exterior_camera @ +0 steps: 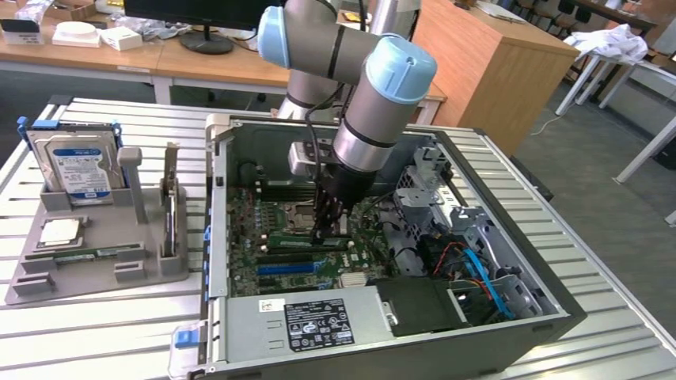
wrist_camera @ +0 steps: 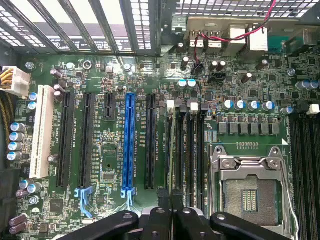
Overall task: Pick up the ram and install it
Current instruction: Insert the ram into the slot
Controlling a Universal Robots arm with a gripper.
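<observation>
The ram (exterior_camera: 301, 240) is a thin green stick standing on edge over the motherboard's memory slots inside the open computer case (exterior_camera: 549, 317). My gripper (exterior_camera: 325, 228) reaches straight down into the case and is shut on the ram's upper edge. In the wrist view the ram (wrist_camera: 171, 150) appears edge-on as a thin pale line running along the outermost memory slot, next to the empty slots beside it. The gripper (wrist_camera: 170, 207) pinches it between its black fingers (wrist_camera: 161, 212). Whether the ram is fully seated in the slot I cannot tell.
An empty CPU socket (wrist_camera: 248, 192) lies beside the memory slots, and a blue expansion slot (wrist_camera: 130, 145) on their other side. Cables and a drive cage (exterior_camera: 465, 229) crowd the case's right. On the exterior view's left, a grey holder (exterior_camera: 95, 273) carries a hard drive (exterior_camera: 76, 168) and a CPU chip (exterior_camera: 60, 231).
</observation>
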